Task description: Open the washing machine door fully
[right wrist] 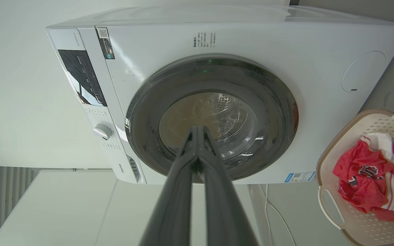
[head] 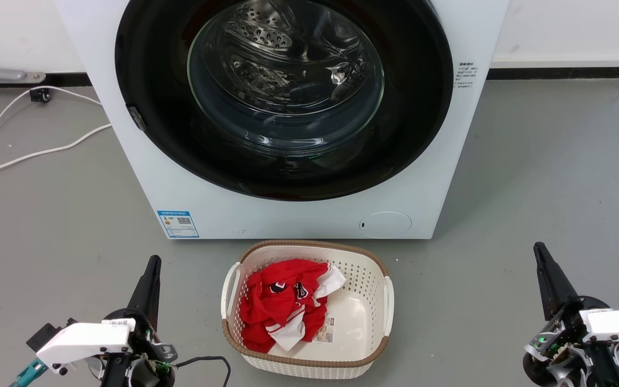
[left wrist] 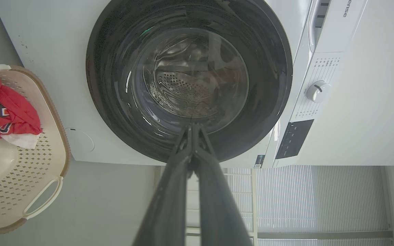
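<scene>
White front-loading washing machine (head: pixel 299 220) on a grey floor (head: pixel 546 177), door shut, laundry basket in front.

Across most of the machine's front, the washing machine door (head: pixel 148 80): a glossy black ring around a clear domed glass centre, closed and flush against the cabinet, perforated steel drum visible through the glass, small latch (head: pixel 136 118) on the ring's left edge in the head view. Just before the machine, centred, a cream perforated basket (head: pixel 366 279) with a brown woven rim, holding a crumpled red and white garment (head: pixel 280 306) in its left half. At lower left, well short of the door, the left gripper (head: pixel 155 262), long dark fingers pressed together, holding nothing. At lower right, the right gripper (head: pixel 538 249), likewise closed and empty. On the floor at far left, a white cable (head: pixel 46 152).
</scene>
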Available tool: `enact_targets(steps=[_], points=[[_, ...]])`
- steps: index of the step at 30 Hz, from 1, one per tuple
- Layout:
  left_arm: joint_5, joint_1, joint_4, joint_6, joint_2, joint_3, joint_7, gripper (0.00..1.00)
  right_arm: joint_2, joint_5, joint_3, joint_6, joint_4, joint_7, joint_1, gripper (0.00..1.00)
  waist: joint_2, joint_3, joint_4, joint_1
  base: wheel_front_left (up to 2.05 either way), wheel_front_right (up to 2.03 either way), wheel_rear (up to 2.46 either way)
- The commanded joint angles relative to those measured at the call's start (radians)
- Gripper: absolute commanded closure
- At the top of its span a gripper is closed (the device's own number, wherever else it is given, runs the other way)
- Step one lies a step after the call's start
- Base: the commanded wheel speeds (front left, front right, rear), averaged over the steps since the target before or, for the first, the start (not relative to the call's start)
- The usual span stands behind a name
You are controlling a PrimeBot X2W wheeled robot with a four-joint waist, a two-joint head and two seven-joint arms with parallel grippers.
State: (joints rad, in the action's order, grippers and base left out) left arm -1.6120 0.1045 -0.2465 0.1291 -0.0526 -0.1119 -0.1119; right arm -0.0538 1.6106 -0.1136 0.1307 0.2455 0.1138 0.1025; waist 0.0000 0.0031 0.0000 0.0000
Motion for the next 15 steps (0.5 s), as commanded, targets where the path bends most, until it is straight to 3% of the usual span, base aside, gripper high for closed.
enact_targets(steps=[1,12,13,15], points=[[0.004,0.007,-0.001,0.003,0.001,-0.004,-0.004,1.00,0.004,-0.001,-0.001,0.000,0.001,0.002,0.011,1.00,0.0000,0.000,0.000,0.0000,0.00,0.00,0.00],[0.005,0.007,-0.001,0.003,0.001,-0.004,-0.004,1.00,0.004,-0.001,-0.001,0.000,0.001,0.003,0.012,1.00,0.0000,0.000,0.000,0.0000,0.00,0.00,0.00],[0.000,-0.001,-0.003,0.000,0.000,0.001,0.000,0.00,0.000,0.000,0.000,0.000,0.002,-0.001,-0.002,0.00,0.0000,0.000,0.000,0.0000,0.00,0.00,0.00],[0.002,0.000,-0.005,0.000,0.001,0.008,0.007,0.00,0.001,-0.003,0.002,0.000,0.002,-0.006,-0.005,0.00,0.0000,0.000,0.000,0.0000,0.00,0.00,0.00]])
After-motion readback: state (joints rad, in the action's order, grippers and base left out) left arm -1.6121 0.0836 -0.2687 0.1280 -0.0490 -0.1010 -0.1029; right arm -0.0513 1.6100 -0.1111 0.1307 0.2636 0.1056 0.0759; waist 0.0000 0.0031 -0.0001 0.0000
